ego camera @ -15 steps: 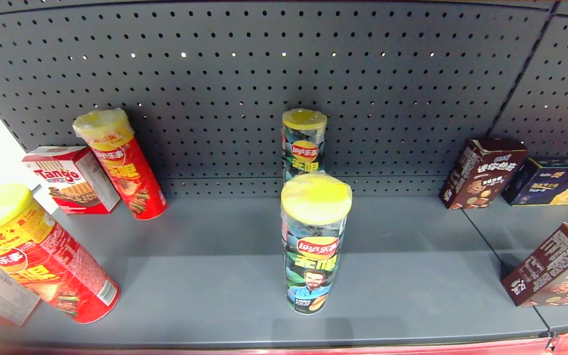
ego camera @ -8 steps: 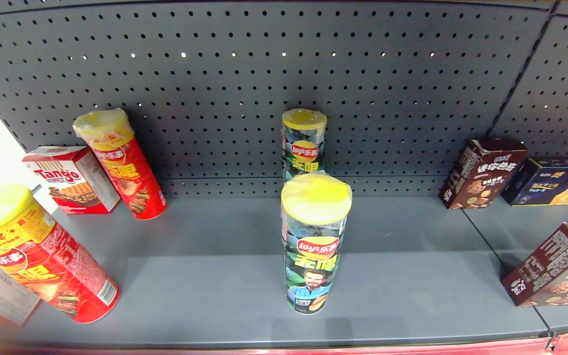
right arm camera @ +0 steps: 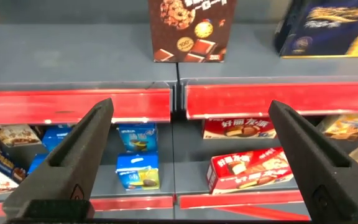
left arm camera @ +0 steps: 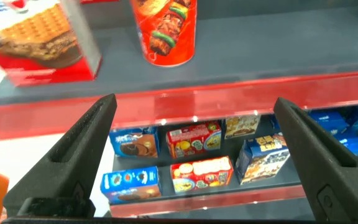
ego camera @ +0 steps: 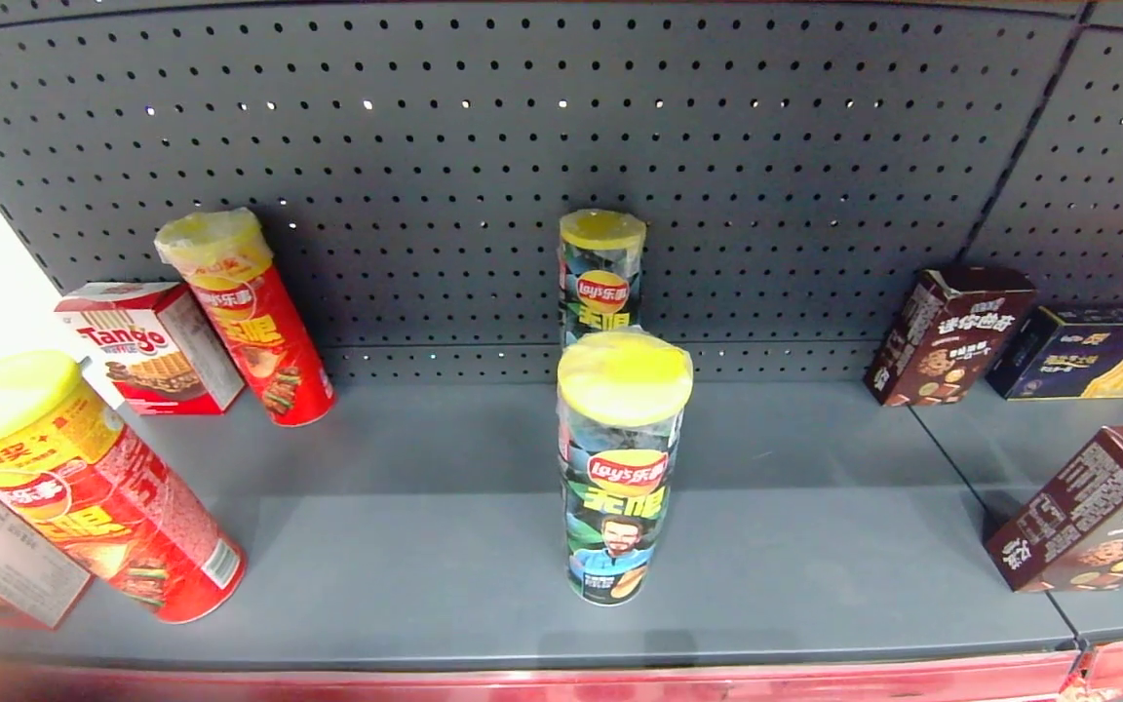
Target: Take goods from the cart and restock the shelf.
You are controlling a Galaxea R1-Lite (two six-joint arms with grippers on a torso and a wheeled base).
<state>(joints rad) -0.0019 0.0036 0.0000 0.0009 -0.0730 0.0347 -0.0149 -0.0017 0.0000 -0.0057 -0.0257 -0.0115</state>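
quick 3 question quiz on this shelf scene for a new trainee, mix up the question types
1. True or false: the left gripper holds a can between its jaws.
2. What stands directly behind the front dark can? A) a glass jar B) the back dark can C) a brown box
3. Fill in: the red wafer box stands at the back of the shelf, on the robot's ____ side.

Key: 1 false, the jaws are open with nothing between them; 2 B; 3 left.
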